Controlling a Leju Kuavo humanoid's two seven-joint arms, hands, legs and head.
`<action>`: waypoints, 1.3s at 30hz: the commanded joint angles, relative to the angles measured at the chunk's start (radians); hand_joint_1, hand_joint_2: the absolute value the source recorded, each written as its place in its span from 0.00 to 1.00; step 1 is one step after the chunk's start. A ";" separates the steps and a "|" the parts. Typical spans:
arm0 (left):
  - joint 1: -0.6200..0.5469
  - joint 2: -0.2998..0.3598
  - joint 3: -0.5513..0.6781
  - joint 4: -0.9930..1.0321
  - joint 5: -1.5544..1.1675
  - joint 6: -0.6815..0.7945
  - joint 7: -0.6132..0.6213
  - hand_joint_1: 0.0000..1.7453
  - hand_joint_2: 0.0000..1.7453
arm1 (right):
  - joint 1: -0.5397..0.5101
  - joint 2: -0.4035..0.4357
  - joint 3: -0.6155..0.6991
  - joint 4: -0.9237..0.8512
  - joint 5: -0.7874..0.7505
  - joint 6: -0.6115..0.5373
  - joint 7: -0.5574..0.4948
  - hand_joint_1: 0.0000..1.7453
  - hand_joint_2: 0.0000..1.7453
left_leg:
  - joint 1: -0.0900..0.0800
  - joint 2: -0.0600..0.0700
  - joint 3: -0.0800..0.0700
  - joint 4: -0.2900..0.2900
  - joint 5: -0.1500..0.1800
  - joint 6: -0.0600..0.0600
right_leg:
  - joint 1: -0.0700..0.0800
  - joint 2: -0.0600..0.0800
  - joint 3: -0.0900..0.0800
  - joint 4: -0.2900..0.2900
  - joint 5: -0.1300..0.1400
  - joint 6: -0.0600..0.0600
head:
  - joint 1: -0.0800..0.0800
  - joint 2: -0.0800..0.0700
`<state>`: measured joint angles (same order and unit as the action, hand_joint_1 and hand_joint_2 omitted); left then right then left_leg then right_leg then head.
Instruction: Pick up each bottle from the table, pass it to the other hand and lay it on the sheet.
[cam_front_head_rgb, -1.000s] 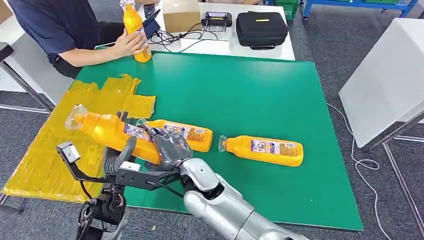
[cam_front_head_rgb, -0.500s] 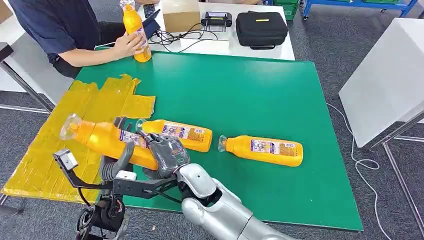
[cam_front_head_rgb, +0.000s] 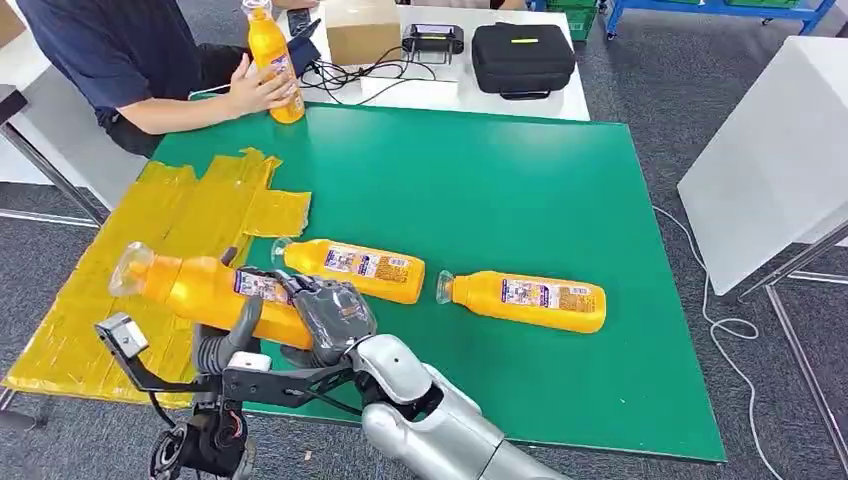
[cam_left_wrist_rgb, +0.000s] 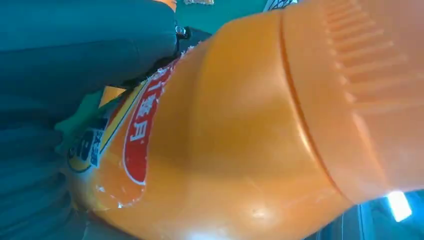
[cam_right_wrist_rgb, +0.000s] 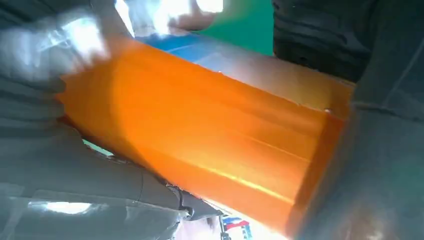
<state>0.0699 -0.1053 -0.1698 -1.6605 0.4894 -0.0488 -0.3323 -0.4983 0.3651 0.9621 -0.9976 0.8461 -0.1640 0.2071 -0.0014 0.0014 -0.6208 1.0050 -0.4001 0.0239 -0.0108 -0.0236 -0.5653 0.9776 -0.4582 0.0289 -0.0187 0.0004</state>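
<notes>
A: The right hand is wrapped round the base end of a bottle, fingers clasped on its body. The left hand sits under the middle with its thumb up against the side, so both are holding it.

B: So this is the hand-over itself, I'd say. Where is the bottle?

A: In the air, lying nearly flat, cap pointing out over the sheet at the table's left corner.

B: Then the left should be firmly clasped before the right lets go. The plastic looks smooth and glossy, and the body is squarish with flat faces; it could slip or roll in a loose hold.

A: In the left wrist view there is a ribbed band near one end. Best to hold on the label, where it is less slick.

B: And the laying down?

A: Lower it flat onto the sheet, a crinkled patchwork of yellow tape strips, probably a bit uneven. Set on a flat face, it should stay put.

B: What else is there?

A: A second bottle and a third bottle lie on the green mat, near each other. A person's hand holds a fourth bottle upright at the far edge.
</notes>
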 joint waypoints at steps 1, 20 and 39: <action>-0.043 -0.009 -0.015 -0.020 -0.022 -0.002 -0.001 1.00 1.00 | 0.017 -0.056 -0.001 0.013 0.009 -0.021 0.015 0.42 1.00 | 0.001 -0.004 0.004 -0.001 -0.001 -0.001 | 0.001 -0.002 0.006 -0.002 -0.001 -0.001 | 0.000 0.000; -0.076 0.082 0.146 0.119 -0.166 0.093 -0.037 1.00 1.00 | 0.128 -0.170 -0.253 -0.289 -0.039 -0.099 -0.024 0.00 0.00 | 0.001 -0.004 0.005 -0.002 0.000 -0.002 | 0.000 -0.002 0.007 -0.003 -0.001 -0.001 | 0.000 0.000; -0.279 0.169 0.300 0.522 -1.169 0.704 -0.075 1.00 1.00 | 0.283 -0.198 -0.378 -0.455 0.030 -0.073 -0.071 0.00 0.00 | 0.001 -0.005 0.007 -0.003 -0.001 -0.002 | 0.001 -0.002 0.010 -0.003 -0.002 -0.002 | 0.000 0.000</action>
<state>-0.0844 0.0015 0.0591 -1.4339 -0.3933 0.5209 -0.4280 -0.2540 0.2159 0.6351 -1.4027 0.8686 -0.2338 0.1488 -0.0016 -0.0009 -0.6209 1.0050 -0.4000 0.0240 -0.0109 -0.0246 -0.5643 0.9776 -0.4581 0.0290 -0.0191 0.0008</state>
